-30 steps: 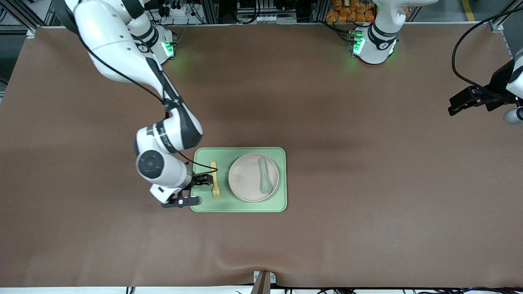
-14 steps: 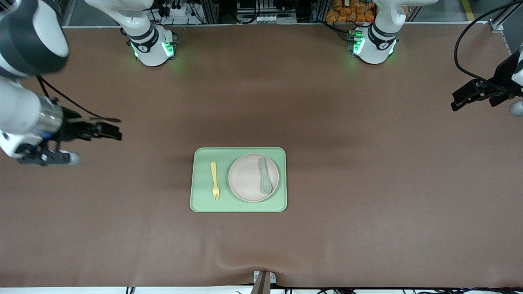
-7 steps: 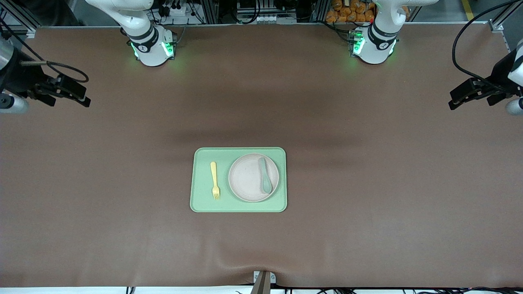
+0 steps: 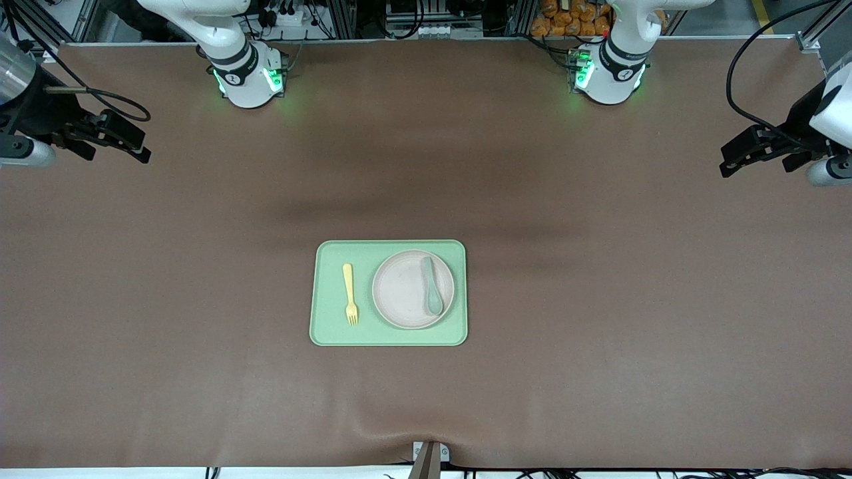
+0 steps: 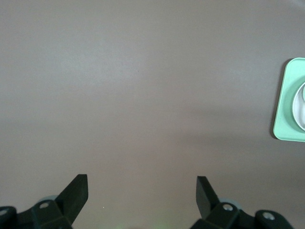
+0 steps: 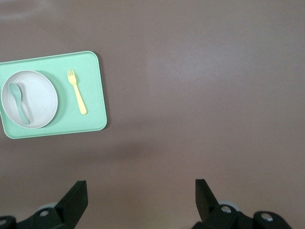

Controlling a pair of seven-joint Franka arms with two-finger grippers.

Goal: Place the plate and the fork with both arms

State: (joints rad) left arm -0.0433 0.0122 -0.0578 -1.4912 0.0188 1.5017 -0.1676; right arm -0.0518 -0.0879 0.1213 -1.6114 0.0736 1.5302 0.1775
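The plate is round, shallow, pale beige-pink, with a raised rim. The fork is small and pale yellow, with a slim handle and short tines pointing toward the front camera.

A rectangular light-green tray lies mid-worktop and carries both items. The plate sits on the tray portion toward the left arm's end; the fork lies flat on the tray just beside the plate, toward the right arm's end, apart from it. A teal-green spoon rests inside the plate.

The right end effector is over the worktop edge at the right arm's end, fingers apart, empty. The left end effector is over the worktop edge at the left arm's end, fingers apart, empty.

Compared with 2.1 s ago, the right end effector has withdrawn from the fork on the tray to its end of the worktop. Tray, plate, fork and spoon are unchanged in position.
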